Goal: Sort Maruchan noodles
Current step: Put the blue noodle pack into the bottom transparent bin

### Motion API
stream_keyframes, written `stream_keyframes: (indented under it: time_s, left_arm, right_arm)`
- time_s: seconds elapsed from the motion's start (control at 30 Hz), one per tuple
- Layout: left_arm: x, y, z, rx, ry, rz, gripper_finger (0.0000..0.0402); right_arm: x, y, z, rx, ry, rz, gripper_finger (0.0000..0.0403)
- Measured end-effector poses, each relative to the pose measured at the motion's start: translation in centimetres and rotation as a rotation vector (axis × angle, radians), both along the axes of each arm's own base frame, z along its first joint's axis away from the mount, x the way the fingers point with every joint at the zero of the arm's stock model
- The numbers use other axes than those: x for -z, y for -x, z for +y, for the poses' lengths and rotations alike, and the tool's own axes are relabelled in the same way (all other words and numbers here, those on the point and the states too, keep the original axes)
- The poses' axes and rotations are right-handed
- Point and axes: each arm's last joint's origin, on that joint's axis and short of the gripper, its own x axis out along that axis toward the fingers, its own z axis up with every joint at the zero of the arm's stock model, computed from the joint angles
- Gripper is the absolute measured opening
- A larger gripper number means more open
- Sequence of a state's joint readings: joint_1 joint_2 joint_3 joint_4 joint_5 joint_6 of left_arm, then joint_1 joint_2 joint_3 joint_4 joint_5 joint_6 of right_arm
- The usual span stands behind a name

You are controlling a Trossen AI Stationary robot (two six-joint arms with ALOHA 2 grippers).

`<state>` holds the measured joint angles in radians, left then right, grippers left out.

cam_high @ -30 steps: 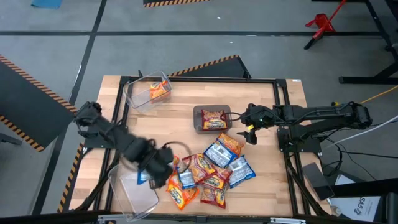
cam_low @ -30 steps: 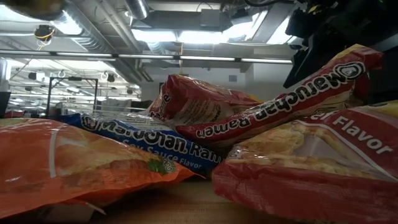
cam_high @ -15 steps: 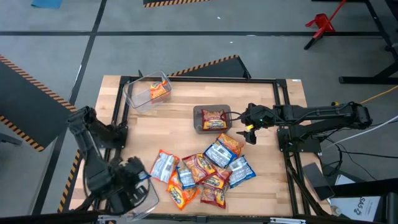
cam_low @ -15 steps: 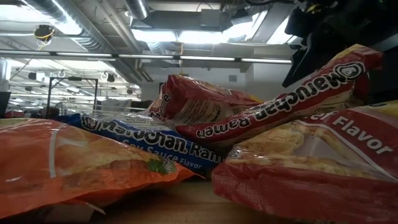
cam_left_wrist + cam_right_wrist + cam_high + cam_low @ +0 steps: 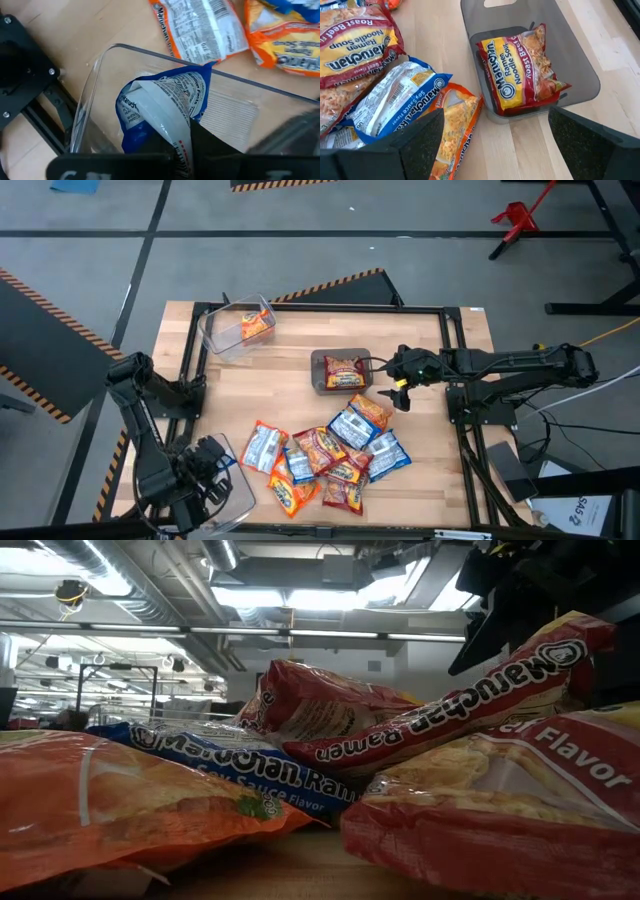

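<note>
My left gripper is at the near-left corner, shut on a blue-and-white Maruchan packet above a clear bin. My right gripper hovers open, touching nothing, just right of a grey bin. That bin holds one red packet. A second clear bin at the far left holds an orange packet. Several orange, red and blue-and-white packets lie overlapping in a pile on the table's near middle. My left gripper pinches the blue-and-white packet between its two fingers at one crumpled white end. The fingers point down from above into the clear bin. The packet's other end is still above the bin's rim.
Black frame rails run along the table's edges beside both arm bases. Bare wood lies between the three bins and the pile. In the low view the packets fill the foreground, with part of the right arm above them.
My left gripper has carried the blue-and-white packet from the pile's left edge toward the table's left and near edges, ending over the near-left clear bin and lowering slightly. The right arm and the pile have stayed still.
</note>
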<state>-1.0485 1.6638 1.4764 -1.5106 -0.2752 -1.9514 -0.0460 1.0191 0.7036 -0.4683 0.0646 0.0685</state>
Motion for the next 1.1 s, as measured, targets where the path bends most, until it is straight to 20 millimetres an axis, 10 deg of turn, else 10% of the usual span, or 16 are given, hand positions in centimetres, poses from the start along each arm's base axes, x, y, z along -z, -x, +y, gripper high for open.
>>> stream_keyframes:
  time_s: [1.1]
  left_arm:
    - [9.0,0.3,0.4,0.047,0.05,-0.019,0.0005]
  right_arm:
    - [-0.1,0.0,-0.1,0.008,0.039,-0.003,0.0344]
